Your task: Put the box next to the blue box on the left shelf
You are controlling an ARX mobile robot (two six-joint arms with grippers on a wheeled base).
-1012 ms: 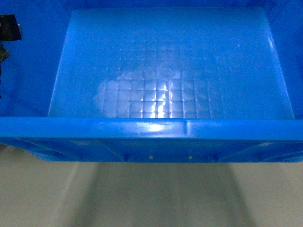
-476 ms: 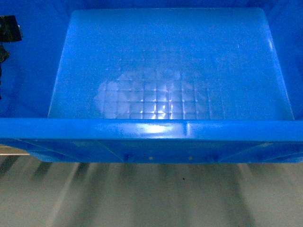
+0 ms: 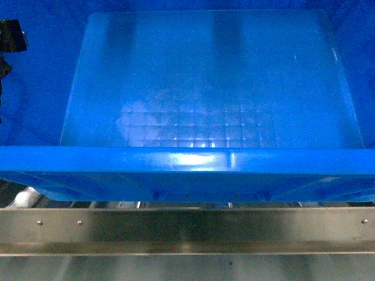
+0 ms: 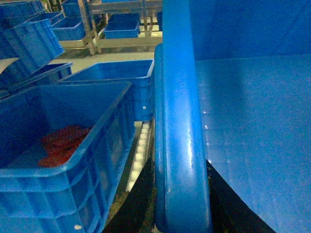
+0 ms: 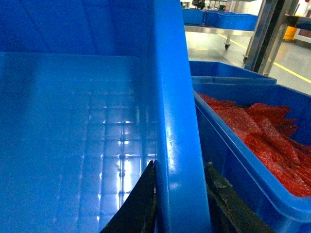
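A: What changed? Quick.

B: Head view a second ago showed only blurred pale floor under the box (image 3: 211, 99). Now the left shelf (image 3: 187, 228) is there: brushed-steel front rail with rivets, just below the box's near rim, a white roller peeking at the left. So the robot has driven up to the rack.

A: Box location?

B: Carried, filling the head view, near wall above the rail. Can't tell if the bottom touches the rollers yet. Empty inside, grid floor showing.

A: Claws?

B: Left claw (image 4: 181, 213) is clamped across the box's left rim, dark fingers either side of it. Right claw (image 5: 180, 204) same on the right rim. Both narrow, gripping the box.

A: Neighbours?

B: Left wrist view: a blue crate (image 4: 63, 145) with red stuff inside just beside the box, white rollers (image 4: 141, 150) in the gap. Right wrist view: another blue crate (image 5: 252, 145) with red bags close on that side.

A: Meaning?

B: Travel looks done, I'd say. Next is likely lowering onto the rollers between the crates. Tight gap either side, rims could clip.
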